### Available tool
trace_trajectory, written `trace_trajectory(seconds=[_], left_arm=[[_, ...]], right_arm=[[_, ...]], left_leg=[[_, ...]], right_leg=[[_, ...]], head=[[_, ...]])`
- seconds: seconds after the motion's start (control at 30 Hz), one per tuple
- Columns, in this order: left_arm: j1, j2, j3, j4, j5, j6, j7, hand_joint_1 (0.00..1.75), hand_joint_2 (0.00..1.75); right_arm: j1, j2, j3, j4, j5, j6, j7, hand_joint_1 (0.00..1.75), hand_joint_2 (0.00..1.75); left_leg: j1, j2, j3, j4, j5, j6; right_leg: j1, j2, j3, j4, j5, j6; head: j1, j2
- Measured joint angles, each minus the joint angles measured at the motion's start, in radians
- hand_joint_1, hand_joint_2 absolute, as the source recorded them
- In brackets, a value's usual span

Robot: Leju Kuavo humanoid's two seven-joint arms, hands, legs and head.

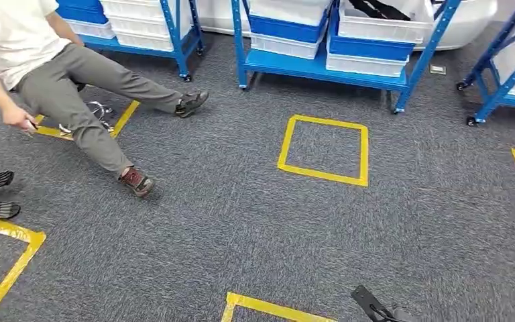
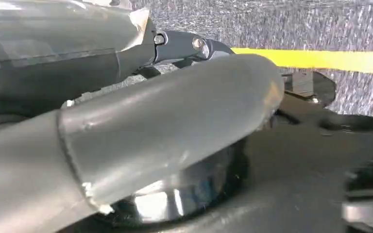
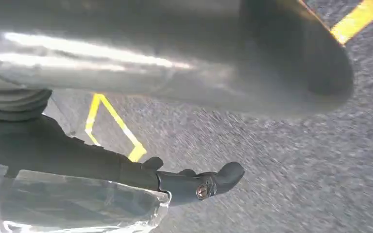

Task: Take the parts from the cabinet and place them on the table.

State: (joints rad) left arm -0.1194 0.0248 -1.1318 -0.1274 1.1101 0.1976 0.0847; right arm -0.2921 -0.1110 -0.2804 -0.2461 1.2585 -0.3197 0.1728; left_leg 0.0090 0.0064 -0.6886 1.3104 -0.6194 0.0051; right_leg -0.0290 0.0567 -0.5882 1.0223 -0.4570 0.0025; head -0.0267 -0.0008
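The head view looks down on speckled grey carpet [image 1: 241, 221] marked with yellow tape squares [image 1: 323, 149]. Blue metal racks [image 1: 322, 67] at the far side carry white and blue plastic bins [image 1: 369, 30]. A person [image 1: 74, 80] in grey trousers sits at the left. The left hand [image 2: 165, 131] shows a thick, smooth grey thumb; the right hand [image 3: 194, 184] shows dark, curved fingers beside crinkled clear plastic [image 3: 73, 204]. The right holds nothing; whether the left holds anything cannot be told
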Motion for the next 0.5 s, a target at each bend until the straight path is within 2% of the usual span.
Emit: trace_trajectory(seconds=[0.03,0.07,0.1,0.13,0.17,0.23,0.27,0.3,0.33,0.37,0.4,0.43,0.47,0.5], left_arm=[[0.0,0.0,0.0,0.0,0.0,0.0,0.0,0.0,0.0],[-0.001,0.0,-0.001,0.0,0.0,0.0,0.0,0.0,0.0],[-0.001,0.001,-0.001,0.0,0.0,0.0,0.0,0.0,0.0],[0.0,0.006,-0.001,0.001,0.0,0.0,0.0,0.0,0.0],[0.0,0.005,-0.001,0.0,0.0,0.0,0.0,0.0,0.0],[-0.001,0.006,-0.001,0.0,0.0,0.001,0.0,0.0,0.0],[-0.001,0.006,-0.002,0.0,0.0,0.001,0.0,0.0,0.0],[-0.003,0.005,-0.002,0.0,0.0,0.001,0.0,0.0,0.0],[-0.002,0.003,-0.002,0.0,0.0,0.0,-0.002,0.0,0.0],[-0.002,0.004,-0.002,0.001,0.0,0.001,-0.006,0.0,0.0],[-0.001,0.005,-0.003,0.0,0.0,0.0,-0.009,0.0,0.0],[0.001,0.003,-0.003,0.0,0.002,-0.003,-0.018,0.0,0.0],[0.002,0.003,-0.003,0.0,0.004,-0.008,-0.028,0.0,0.0],[0.002,0.003,-0.003,0.0,0.009,-0.011,-0.035,0.0,0.0]], right_arm=[[0.0,0.001,0.0,0.0,0.0,0.0,0.0,0.0,0.0],[-0.001,0.002,0.0,0.0,0.0,0.0,0.0,0.0,0.0],[-0.001,0.003,0.0,0.0,0.0,0.0,0.0,0.0,0.0],[-0.003,0.008,0.0,0.0,0.0,0.0,0.0,0.0,0.0],[-0.005,0.007,-0.001,0.0,0.0,0.0,0.0,0.0,0.0],[-0.002,0.006,-0.003,0.0,0.0,0.0,0.0,0.0,0.0],[0.0,0.005,-0.004,0.0,0.005,-0.001,0.0,0.0,0.0],[0.002,0.005,-0.005,0.0,0.014,-0.003,0.003,0.0,0.0],[0.001,0.004,-0.005,0.0,0.026,-0.005,0.01,0.0,0.0],[-0.004,0.005,-0.004,0.0,0.038,-0.005,0.02,0.0,0.0],[-0.005,0.005,-0.004,0.0,0.046,-0.005,0.027,0.0,0.0],[-0.004,0.005,-0.004,0.0,0.051,-0.005,0.032,0.0,0.0],[0.0,0.006,-0.004,0.0,0.053,-0.005,0.034,0.0,0.0],[0.003,0.006,-0.004,0.0,0.055,-0.005,0.036,0.0,0.0]], left_leg=[[0.0,-0.005,0.029,-0.061,0.042,0.006],[0.0,-0.018,0.075,-0.155,0.094,0.014],[-0.001,-0.057,0.121,-0.248,0.136,0.025],[0.001,-0.104,0.141,-0.286,0.128,0.037],[0.0,-0.097,0.142,-0.296,0.129,0.038],[-0.008,-0.079,0.141,-0.294,0.128,0.04],[-0.008,-0.069,0.144,-0.306,0.134,0.046],[0.004,-0.053,0.156,-0.337,0.152,0.05],[0.0,-0.047,0.161,-0.346,0.157,0.053],[-0.003,-0.038,0.158,-0.347,0.16,0.057],[-0.006,-0.026,0.156,-0.347,0.16,0.057],[-0.008,-0.018,0.154,-0.346,0.16,0.058],[-0.008,-0.01,0.151,-0.344,0.16,0.057],[-0.008,-0.006,0.15,-0.343,0.16,0.057]], right_leg=[[0.0,0.014,0.001,0.0,0.0,0.0],[0.0,0.028,0.004,0.0,0.001,0.001],[0.0,0.041,0.006,0.0,0.002,0.003],[0.001,0.05,0.003,0.0,0.004,0.007],[0.001,0.061,-0.002,0.001,0.006,0.011],[-0.008,0.078,-0.009,-0.005,0.014,0.024],[-0.004,0.089,-0.009,-0.015,0.021,0.033],[0.005,0.064,-0.016,-0.004,0.016,0.032],[0.009,0.009,-0.035,0.026,-0.006,0.026],[0.009,-0.025,-0.065,0.091,-0.043,0.016],[0.009,-0.039,-0.102,0.174,-0.08,0.012],[0.007,-0.043,-0.132,0.244,-0.108,0.013],[0.006,-0.044,-0.147,0.285,-0.118,0.02],[0.006,-0.045,-0.134,0.273,-0.109,0.029]], head=[[0.0,0.0],[-0.001,0.0],[0.0,0.0],[0.002,0.0],[0.002,0.0],[0.0,0.0],[-0.002,0.0],[0.003,0.0],[0.003,0.0],[0.006,0.0],[0.007,0.0],[0.006,0.0],[0.007,0.0],[0.006,0.0]])
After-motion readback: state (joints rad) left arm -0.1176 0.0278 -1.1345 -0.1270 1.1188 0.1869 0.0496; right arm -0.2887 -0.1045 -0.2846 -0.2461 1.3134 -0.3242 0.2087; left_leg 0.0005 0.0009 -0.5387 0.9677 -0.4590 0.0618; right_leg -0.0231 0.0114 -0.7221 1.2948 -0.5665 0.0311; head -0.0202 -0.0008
